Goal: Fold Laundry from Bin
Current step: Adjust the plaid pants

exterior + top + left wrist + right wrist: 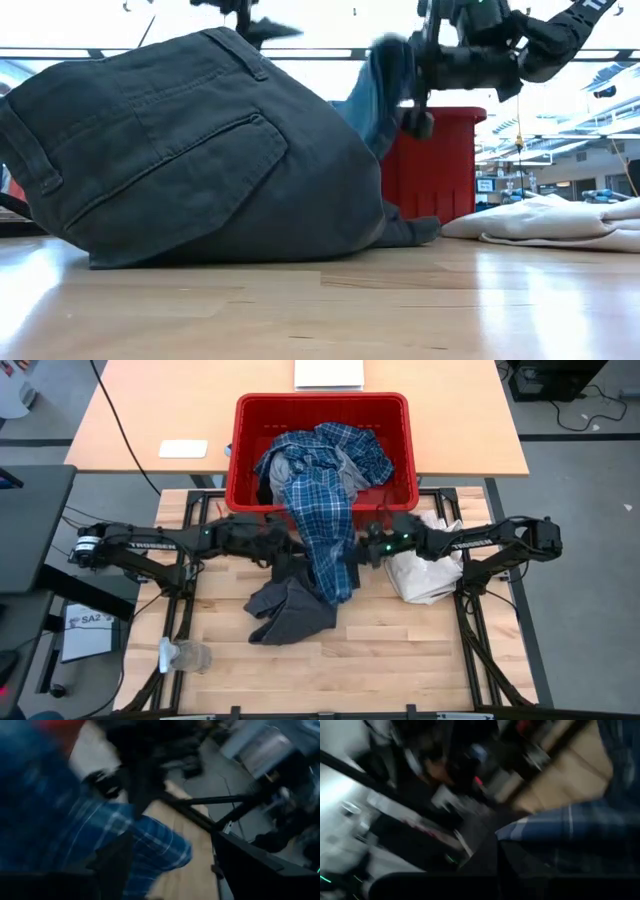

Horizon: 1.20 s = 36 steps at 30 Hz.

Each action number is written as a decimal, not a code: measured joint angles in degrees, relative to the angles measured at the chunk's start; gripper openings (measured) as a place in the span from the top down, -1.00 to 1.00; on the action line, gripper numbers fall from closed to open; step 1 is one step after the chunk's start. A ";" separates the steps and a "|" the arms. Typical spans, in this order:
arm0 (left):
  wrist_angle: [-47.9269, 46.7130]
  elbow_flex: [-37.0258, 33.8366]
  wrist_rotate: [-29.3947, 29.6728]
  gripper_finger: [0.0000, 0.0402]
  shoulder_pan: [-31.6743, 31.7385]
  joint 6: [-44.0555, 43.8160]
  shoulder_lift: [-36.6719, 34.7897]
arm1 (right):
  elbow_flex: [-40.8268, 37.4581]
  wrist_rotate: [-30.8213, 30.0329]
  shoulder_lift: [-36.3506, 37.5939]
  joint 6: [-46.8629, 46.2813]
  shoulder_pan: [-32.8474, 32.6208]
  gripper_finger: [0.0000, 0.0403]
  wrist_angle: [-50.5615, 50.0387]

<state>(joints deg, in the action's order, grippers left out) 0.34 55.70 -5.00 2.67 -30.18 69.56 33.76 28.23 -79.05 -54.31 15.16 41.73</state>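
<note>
Between the two pincers hangs the blue-and-white plaid shirt (322, 510), trailing from the red bin (320, 420) just behind them out over the wooden tabletop (400, 650). The right pincer (357, 552) is pressed together, pinching the shirt's right edge; the left pincer (292, 547) sits at the shirt's opposite edge, partly open. Both arms carry white "TROSSEN" lettering. Below the pincers, dark grey trousers (290, 610) lie crumpled on the slatted tabletop. Beside the right pincer lies a white fabric bag (425, 570). Left of the left arm, a label reads "SA2". Behind the bin stands a second, lighter table (150, 410).
</note>
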 joint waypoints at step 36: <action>16.19 -0.09 11.31 0.94 11.53 19.76 5.46 | 18.64 5.42 -0.04 -2.89 11.68 0.67 0.88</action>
<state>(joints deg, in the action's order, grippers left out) 16.54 55.61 6.30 14.20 -10.42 75.02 52.40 33.65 -79.09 -57.21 26.83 42.61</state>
